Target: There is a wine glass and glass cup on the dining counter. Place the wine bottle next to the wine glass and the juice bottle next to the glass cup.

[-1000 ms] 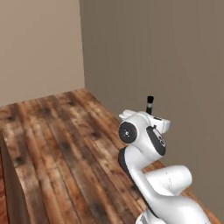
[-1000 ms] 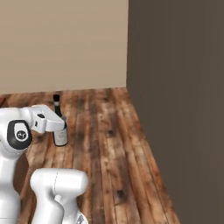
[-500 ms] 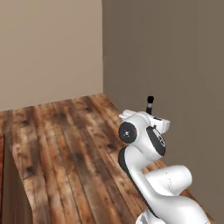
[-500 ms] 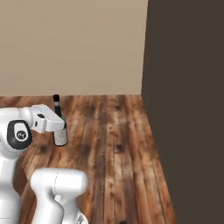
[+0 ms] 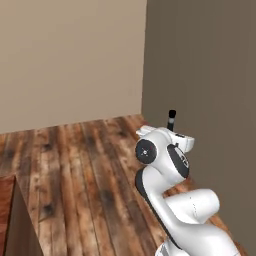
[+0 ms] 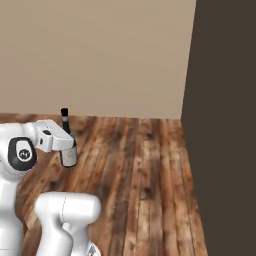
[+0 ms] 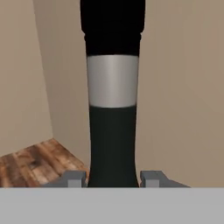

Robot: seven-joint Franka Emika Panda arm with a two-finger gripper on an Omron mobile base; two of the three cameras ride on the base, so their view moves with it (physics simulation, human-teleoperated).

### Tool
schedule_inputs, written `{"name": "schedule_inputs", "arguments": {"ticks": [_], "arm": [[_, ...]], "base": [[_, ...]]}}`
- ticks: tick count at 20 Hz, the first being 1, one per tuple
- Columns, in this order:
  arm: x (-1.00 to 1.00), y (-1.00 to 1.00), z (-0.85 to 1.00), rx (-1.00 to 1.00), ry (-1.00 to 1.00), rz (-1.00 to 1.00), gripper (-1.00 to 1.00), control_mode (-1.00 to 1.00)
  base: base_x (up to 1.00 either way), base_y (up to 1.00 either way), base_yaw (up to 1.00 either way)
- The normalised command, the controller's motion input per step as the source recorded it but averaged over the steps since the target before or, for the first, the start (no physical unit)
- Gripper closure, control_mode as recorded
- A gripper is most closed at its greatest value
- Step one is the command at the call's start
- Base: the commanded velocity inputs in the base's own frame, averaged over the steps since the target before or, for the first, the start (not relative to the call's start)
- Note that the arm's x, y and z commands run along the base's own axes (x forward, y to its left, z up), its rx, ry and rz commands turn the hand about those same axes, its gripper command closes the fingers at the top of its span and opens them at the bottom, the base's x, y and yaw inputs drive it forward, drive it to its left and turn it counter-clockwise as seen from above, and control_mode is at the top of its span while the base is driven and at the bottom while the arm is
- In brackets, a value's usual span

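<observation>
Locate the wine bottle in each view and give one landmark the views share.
Left base view: only the neck and cap of the wine bottle show, right of centre, above the arm's white hand.
Right base view: bottle at left, upright, clamped in the jaws.
Hand view: bottle fills the centre, neck up.
Shared landmark: the wall corner.

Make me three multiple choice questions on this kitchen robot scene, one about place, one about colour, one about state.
1. Where is the wine bottle?
A. Lying on the floor
B. Held upright at the arm's end
C. On a shelf

2. What colour is the bottle's cap?
A. Black
B. Red
C. Yellow

3. How do the gripper jaws stand?
A. Wide open, empty
B. Shut on a cup
C. Shut on the bottle

Answers: 1 B, the right base view shows it upright above the wood floor. 2 A, the hand view shows a black top. 3 C, the fingertips flank the bottle's neck.
</observation>
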Motion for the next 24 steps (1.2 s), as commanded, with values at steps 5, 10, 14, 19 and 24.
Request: {"name": "schedule_inputs", "arguments": {"ticks": [5,10,14,19,24], "arm": [[0.0,0.0,0.0,0.0,0.0,0.0,1.0,1.0],[0.0,0.0,0.0,0.0,0.0,0.0,1.0,1.0],[0.0,0.0,0.0,0.0,0.0,0.0,1.0,1.0],[0.0,0.0,0.0,0.0,0.0,0.0,1.0,1.0],[0.0,0.0,0.0,0.0,0.0,0.0,1.0,1.0]], "base": [[0.89,-0.14,0.26],[0.88,-0.12,0.28],[0.87,-0.09,0.29],[0.87,-0.08,0.29],[0.85,-0.02,0.33]]}}
